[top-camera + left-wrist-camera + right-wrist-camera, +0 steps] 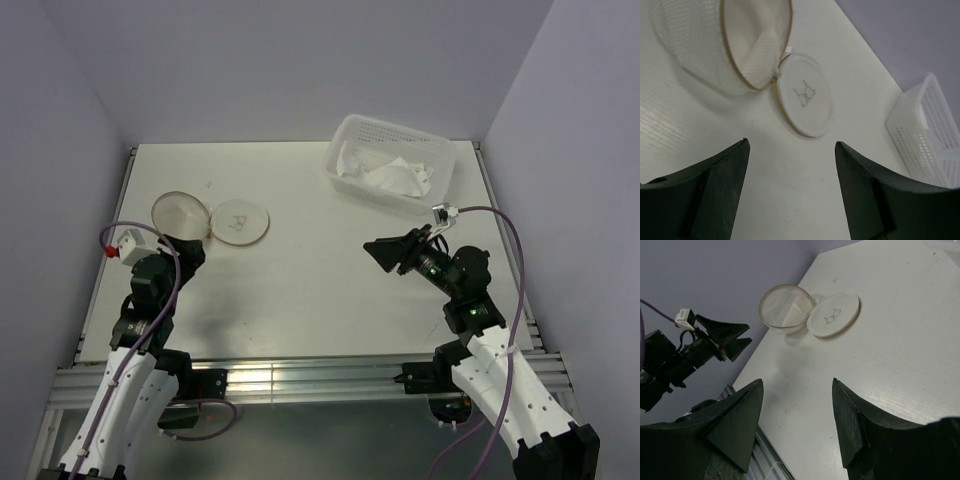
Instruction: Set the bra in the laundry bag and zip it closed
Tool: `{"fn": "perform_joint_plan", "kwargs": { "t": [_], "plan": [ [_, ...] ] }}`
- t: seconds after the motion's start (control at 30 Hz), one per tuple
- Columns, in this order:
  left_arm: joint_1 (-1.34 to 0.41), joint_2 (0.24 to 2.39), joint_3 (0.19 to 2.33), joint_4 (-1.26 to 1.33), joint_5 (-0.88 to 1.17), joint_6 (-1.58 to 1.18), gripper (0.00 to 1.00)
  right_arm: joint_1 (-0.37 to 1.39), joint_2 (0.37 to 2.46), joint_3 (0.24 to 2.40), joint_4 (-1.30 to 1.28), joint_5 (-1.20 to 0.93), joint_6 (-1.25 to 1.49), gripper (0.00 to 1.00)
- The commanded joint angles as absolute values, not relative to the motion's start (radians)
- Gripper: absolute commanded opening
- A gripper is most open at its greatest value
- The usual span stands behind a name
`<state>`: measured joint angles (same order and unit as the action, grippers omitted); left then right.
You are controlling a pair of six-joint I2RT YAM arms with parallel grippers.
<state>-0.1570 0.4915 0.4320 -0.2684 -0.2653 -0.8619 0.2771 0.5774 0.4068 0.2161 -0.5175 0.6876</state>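
**Bra in basket, bag open across the table**

A white perforated basket (440,160) stands at the far right of the table (300,290), its walls ringing the crumpled white bra (385,177). The bra is too bunched to give its long axis.

The laundry bag (180,213) sits well apart at the far left. Its beige-rimmed mouth gapes, tipped up and toward the table's middle. Its lid (240,222) lies flat just right of the rim, joined there, with the icon facing up.

The left gripper (188,248) hangs just beside the bag with its jaws apart and empty. The right gripper (385,250) points left, near the basket, also spread and holding nothing.
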Motion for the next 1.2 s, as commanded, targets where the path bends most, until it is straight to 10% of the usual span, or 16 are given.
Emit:
{"fn": "perform_joint_plan", "kwargs": {
  "t": [0.0, 0.43, 1.17],
  "plan": [
    [-0.161, 0.531, 0.393, -0.135, -0.402, -0.917, 0.75, 0.288, 0.597, 0.402, 0.287, -0.538, 0.689, 0.64],
    [-0.163, 1.006, 0.433, 0.150, -0.555, -0.928, 0.57, 0.356, 0.660, 0.406, 0.298, -0.526, 0.664, 0.63],
    [-0.161, 1.249, 0.506, 0.270, -0.644, -0.908, 0.61, 0.390, 0.683, 0.408, 0.285, -0.512, 0.643, 0.63]
  ]
}}
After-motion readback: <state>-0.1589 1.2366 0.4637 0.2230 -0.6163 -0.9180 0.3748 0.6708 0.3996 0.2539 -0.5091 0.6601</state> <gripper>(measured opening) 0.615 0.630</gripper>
